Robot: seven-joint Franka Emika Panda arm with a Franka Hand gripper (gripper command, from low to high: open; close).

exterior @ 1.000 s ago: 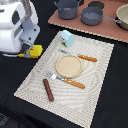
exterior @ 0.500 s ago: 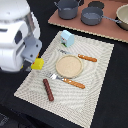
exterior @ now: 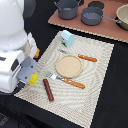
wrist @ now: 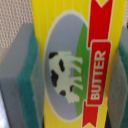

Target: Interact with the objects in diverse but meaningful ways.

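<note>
My gripper [exterior: 29,75] is shut on the yellow flat packet [exterior: 33,79] at the striped mat's edge, on the exterior view's left. The wrist view shows the packet [wrist: 70,60] with a cow picture and a red "BUTTER" banner, clamped between green-padded fingers [wrist: 26,90]. The dark brown sausage [exterior: 48,90] lies on the mat close to the gripper. The light-blue carton [exterior: 67,38] stands at the mat's far side. A bit of the orange bread loaf [exterior: 36,52] shows behind my arm.
A round wooden plate [exterior: 69,66] sits mid-mat, with an orange-handled fork [exterior: 68,80] in front of it and a knife [exterior: 83,57] behind. Grey pots [exterior: 67,9] [exterior: 93,16] and a bowl [exterior: 122,17] stand on a brown board at the back.
My arm has swung toward the exterior view's front, carrying the yellow packet along the mat's left edge to near the sausage. Nothing else moved.
</note>
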